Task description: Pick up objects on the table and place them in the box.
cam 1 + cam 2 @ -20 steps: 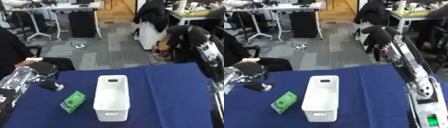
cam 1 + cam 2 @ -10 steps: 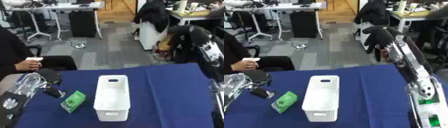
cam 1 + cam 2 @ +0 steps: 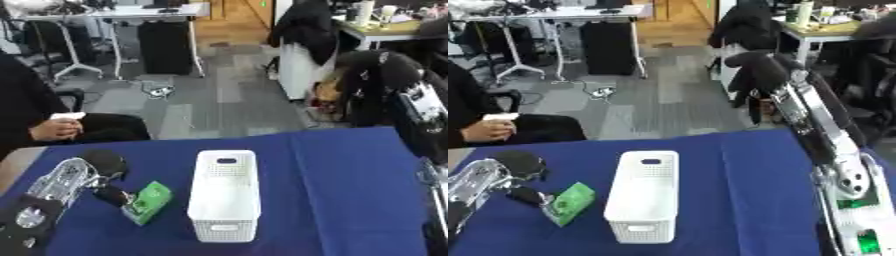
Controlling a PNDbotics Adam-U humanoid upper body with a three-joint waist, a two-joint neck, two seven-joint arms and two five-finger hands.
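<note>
Green packet (image 3: 146, 202), flat on the blue cloth of the desk (image 3: 332, 190), near the desk's left edge and just left of the white box (image 3: 226, 195), apart from its wall by a narrow strip of cloth. Long axis running diagonally, far end tipped toward the box, near end toward the desk's front left corner. White box standing empty as far as can be seen, long axis pointing away from the robot, slotted handle at its far end, roughly midway across the desk. Left hand (image 3: 107, 181) low over the cloth directly left of the packet, dark fingertips (image 3: 114, 195) touching or nearly touching the packet's left side; contact hard to confirm. Fingers look curled inward toward the packet, yet not visibly wrapped round it, so clamped or merely alongside: cannot tell. Packet therefore lying to the right of those fingers, between hand and box, which probably calls for a short reach rightward, then a lift over the box's near wall. Left hand clearly the nearer one. Right hand (image 3: 756, 69) raised high above the desk's far right corner, well apart from packet and box, fingers bent downward with nothing in them. Risk, by judgement: nudging the packet against the box instead of gripping it.
</note>
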